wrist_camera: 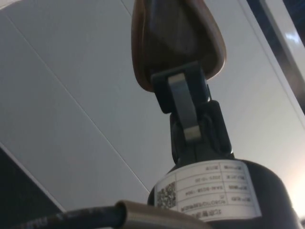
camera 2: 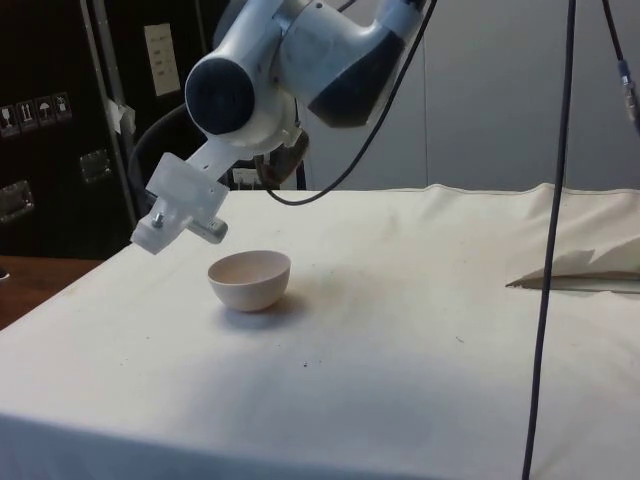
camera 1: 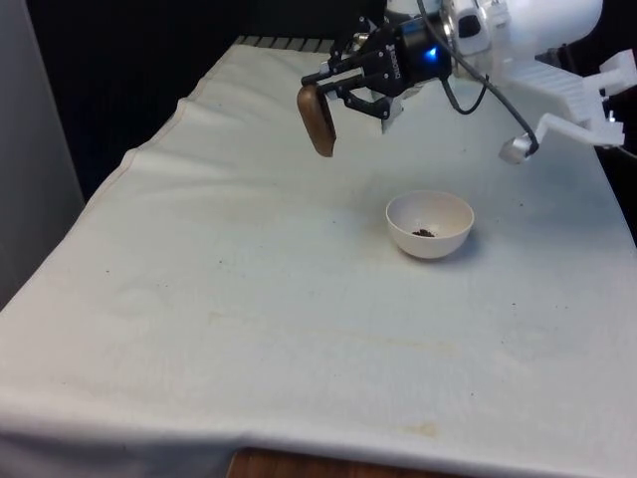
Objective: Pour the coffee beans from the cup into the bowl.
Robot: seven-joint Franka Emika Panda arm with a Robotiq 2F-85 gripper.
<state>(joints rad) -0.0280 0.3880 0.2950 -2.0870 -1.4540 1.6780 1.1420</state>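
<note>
The gripper holds a small brown cup clamped by its rim, one finger inside the mouth and the other outside the wall. The cup hangs in the air, tipped well over on its side, above the far part of the surface and short of the bowl, which sits apart from it nearer the surface's middle. In the side view the cup peeks out as a dark brown shape behind the arm, above and beyond the bowl.

The cup looks smooth and glossy, with a rounded, tapering body and a fairly thick lip; it is probably hard plastic or glazed ceramic, so stiff, light and somewhat slippery. A pinch across the rim suits it, since the wall gives a flat place for the pads, but a smooth wall could swivel between them when tilted, so the hold needs to be firm.

The bowl is a plain white, round, matte-looking vessel with a thin rim and a curved underside, likely light enough to slide or rock on the cloth if knocked. A small dark clump of coffee beans lies at its bottom. The beans are small, hard and loose, apt to bounce or scatter if dropped from height. The white cloth is soft and faintly stained.
</note>
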